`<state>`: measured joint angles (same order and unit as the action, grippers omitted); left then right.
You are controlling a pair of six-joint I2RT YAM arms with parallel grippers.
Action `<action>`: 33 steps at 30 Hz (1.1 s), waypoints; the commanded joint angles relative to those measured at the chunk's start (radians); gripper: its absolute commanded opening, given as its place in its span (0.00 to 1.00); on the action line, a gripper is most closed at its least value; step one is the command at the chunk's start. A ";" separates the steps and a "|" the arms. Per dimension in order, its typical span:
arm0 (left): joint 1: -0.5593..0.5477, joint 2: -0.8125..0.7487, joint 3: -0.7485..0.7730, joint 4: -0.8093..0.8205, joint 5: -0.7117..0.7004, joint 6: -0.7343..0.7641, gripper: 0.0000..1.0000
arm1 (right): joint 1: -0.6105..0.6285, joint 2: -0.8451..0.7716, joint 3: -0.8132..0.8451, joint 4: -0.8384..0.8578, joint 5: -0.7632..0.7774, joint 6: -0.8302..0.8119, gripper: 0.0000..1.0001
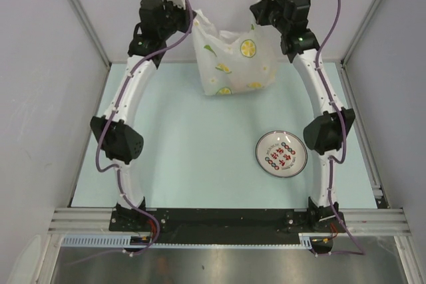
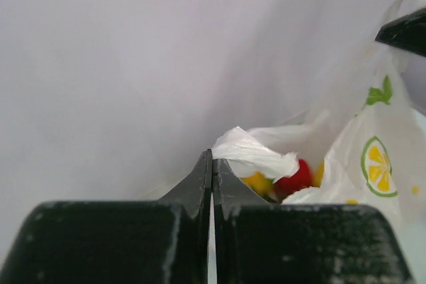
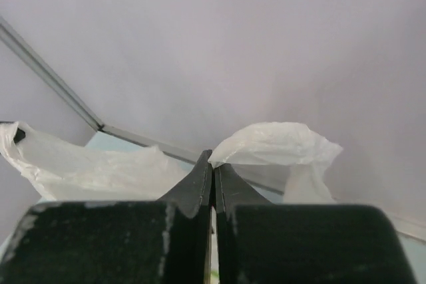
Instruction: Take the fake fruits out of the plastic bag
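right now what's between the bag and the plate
Nothing. In the top view the stretch of table between the bag and the plate is bare.

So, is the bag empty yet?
Not empty: a red fruit and a yellow fruit show inside the mouth of the plastic bag.

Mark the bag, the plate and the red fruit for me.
bag (image 1: 233, 58), top external view, printed front panel.
plate (image 1: 261, 153), top external view, left rim.
red fruit (image 2: 297, 179), left wrist view, the side showing in the bag's mouth.
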<state>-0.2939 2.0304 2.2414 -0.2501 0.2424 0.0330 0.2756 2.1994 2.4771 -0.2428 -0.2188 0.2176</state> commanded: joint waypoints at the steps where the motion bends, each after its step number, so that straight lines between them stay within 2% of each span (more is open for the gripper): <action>1: -0.021 -0.192 -0.004 0.032 0.066 -0.050 0.00 | 0.001 -0.272 -0.270 0.143 -0.094 -0.061 0.00; 3: -0.027 -0.275 -0.092 0.009 0.119 -0.077 0.00 | 0.001 -0.373 -0.439 0.183 -0.097 -0.090 0.00; 4: -0.030 -0.306 -0.192 0.002 0.136 -0.084 0.00 | -0.003 -0.453 -0.584 0.192 -0.091 -0.099 0.00; 6: -0.047 -0.408 -0.311 -0.020 0.176 -0.096 0.00 | -0.010 -0.532 -0.726 0.182 -0.085 -0.116 0.00; 7: -0.053 -0.442 -0.444 -0.021 0.187 -0.102 0.00 | -0.019 -0.599 -0.857 0.156 -0.085 -0.127 0.00; 9: -0.076 -0.518 -0.582 -0.028 0.213 -0.111 0.00 | -0.021 -0.657 -0.972 0.123 -0.070 -0.153 0.00; 10: -0.083 -0.588 -0.717 -0.038 0.210 -0.108 0.00 | -0.022 -0.703 -1.080 0.091 -0.067 -0.164 0.00; 11: -0.099 -0.620 -0.785 -0.043 0.201 -0.122 0.00 | -0.019 -0.719 -1.119 0.076 -0.071 -0.178 0.00; 12: -0.102 -0.653 -0.919 -0.041 0.195 -0.131 0.00 | -0.016 -0.731 -1.161 0.062 -0.076 -0.193 0.00; 15: -0.111 -0.781 -1.127 -0.044 0.163 -0.176 0.00 | -0.006 -0.770 -1.276 0.034 -0.080 -0.211 0.02; 16: -0.110 -0.827 -1.157 -0.067 0.147 -0.183 0.00 | -0.001 -0.779 -1.290 0.021 -0.089 -0.215 0.09; 17: -0.111 -0.848 -1.181 -0.081 0.146 -0.186 0.00 | 0.013 -0.797 -1.297 0.005 -0.102 -0.243 0.29; 19: -0.113 -0.883 -1.217 -0.130 0.126 -0.177 0.00 | 0.023 -0.832 -1.290 -0.044 -0.114 -0.273 0.53; 20: -0.113 -0.916 -1.223 -0.141 0.118 -0.168 0.00 | 0.039 -0.851 -1.281 -0.067 -0.119 -0.299 0.71; 22: -0.113 -0.940 -1.223 -0.164 0.110 -0.150 0.01 | 0.057 -0.912 -1.232 -0.128 -0.131 -0.326 0.81; 27: -0.111 -0.970 -1.224 -0.152 0.037 -0.102 0.00 | 0.245 -1.018 -1.144 -0.124 -0.090 -0.383 0.82; 30: -0.111 -0.989 -1.223 -0.138 0.032 -0.104 0.00 | 0.338 -1.001 -1.144 -0.055 -0.065 -0.382 0.79; 33: -0.111 -1.007 -1.221 -0.152 0.031 -0.097 0.00 | 0.359 -0.882 -1.144 0.054 -0.068 -0.370 0.66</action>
<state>-0.4046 1.0580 0.9951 -0.4198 0.2989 -0.0864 0.6113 1.1893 1.3304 -0.3000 -0.3096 -0.1410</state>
